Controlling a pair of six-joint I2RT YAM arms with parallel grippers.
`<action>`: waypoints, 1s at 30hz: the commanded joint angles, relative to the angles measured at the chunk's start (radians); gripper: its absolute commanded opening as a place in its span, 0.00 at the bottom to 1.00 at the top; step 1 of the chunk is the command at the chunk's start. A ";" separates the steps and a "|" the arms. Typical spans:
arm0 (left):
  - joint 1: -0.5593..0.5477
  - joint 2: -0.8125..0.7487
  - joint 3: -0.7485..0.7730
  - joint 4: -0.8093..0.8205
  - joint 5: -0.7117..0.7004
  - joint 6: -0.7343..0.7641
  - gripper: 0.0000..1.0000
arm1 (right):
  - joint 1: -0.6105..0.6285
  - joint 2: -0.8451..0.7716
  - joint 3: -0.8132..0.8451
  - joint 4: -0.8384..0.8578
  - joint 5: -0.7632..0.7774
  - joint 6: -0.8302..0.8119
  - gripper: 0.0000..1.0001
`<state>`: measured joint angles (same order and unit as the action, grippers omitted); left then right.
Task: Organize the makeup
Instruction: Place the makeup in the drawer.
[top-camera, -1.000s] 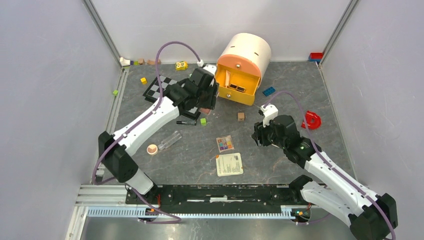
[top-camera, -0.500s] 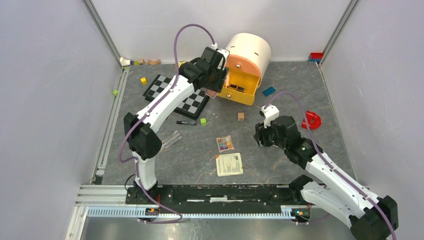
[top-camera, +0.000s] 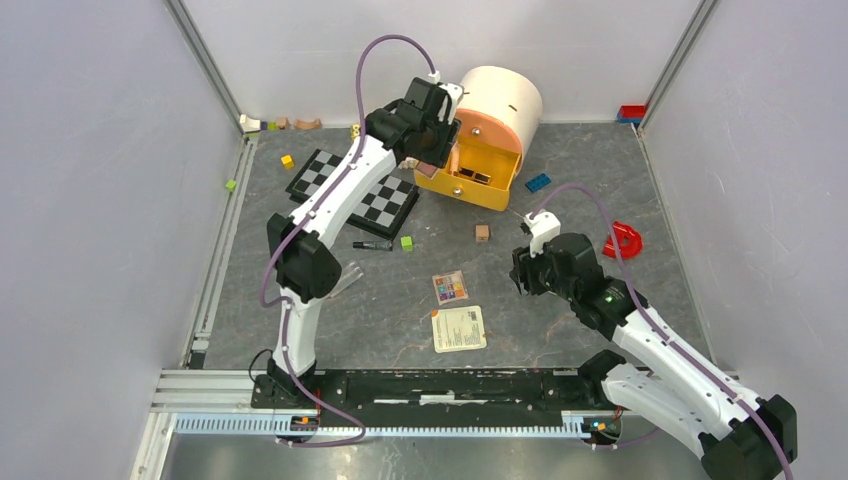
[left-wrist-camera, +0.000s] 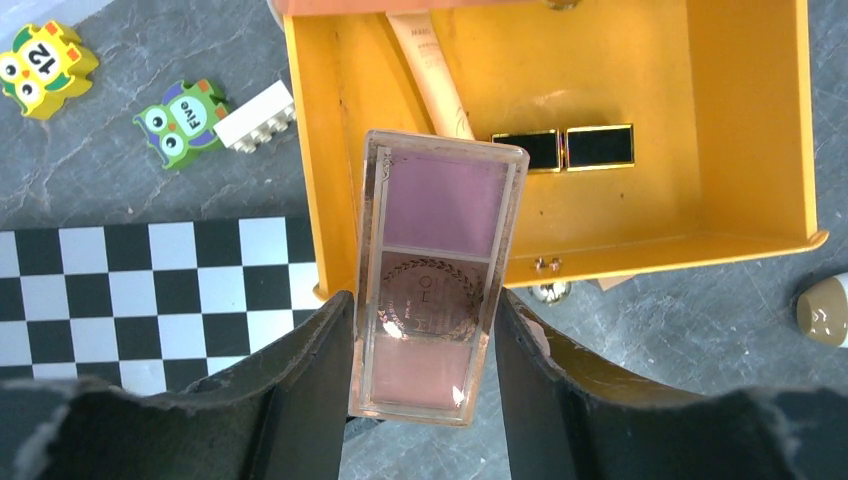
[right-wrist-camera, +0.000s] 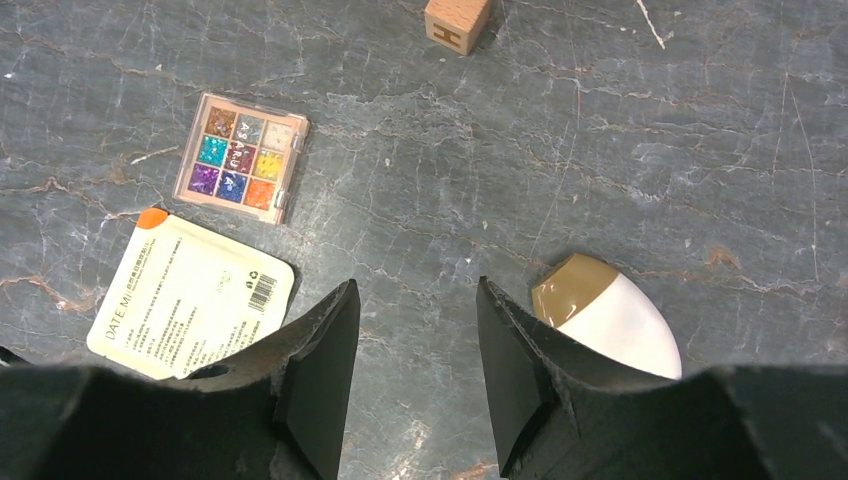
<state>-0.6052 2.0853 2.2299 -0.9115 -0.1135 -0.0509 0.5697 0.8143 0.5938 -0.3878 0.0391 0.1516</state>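
Grip of left gripper (left-wrist-camera: 420, 305) on pink palette (left-wrist-camera: 435, 270) above yellow drawer (left-wrist-camera: 745, 120), presumably for drop-in; right gripper (right-wrist-camera: 415, 300) spread, empty.

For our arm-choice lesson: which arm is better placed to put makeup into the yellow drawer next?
Left. The left gripper holds the pink palette over the open yellow drawer; the right gripper hangs open and empty near the white sponge.

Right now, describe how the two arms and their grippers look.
The left arm and right arm have white links, black joints and a purple cable each. The left gripper and right gripper have two thick matte black fingers.
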 joint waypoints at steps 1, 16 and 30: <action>0.011 0.042 0.095 0.008 0.032 0.045 0.12 | 0.004 -0.014 0.011 -0.016 0.019 -0.003 0.53; 0.027 0.073 0.062 0.203 0.058 -0.086 0.03 | 0.004 -0.018 0.014 -0.034 0.021 0.014 0.53; 0.028 0.100 -0.033 0.281 0.047 -0.119 0.02 | 0.004 -0.018 0.012 -0.040 0.024 0.016 0.53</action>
<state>-0.5819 2.1674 2.2002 -0.6964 -0.0723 -0.1268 0.5697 0.8101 0.5938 -0.4358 0.0475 0.1566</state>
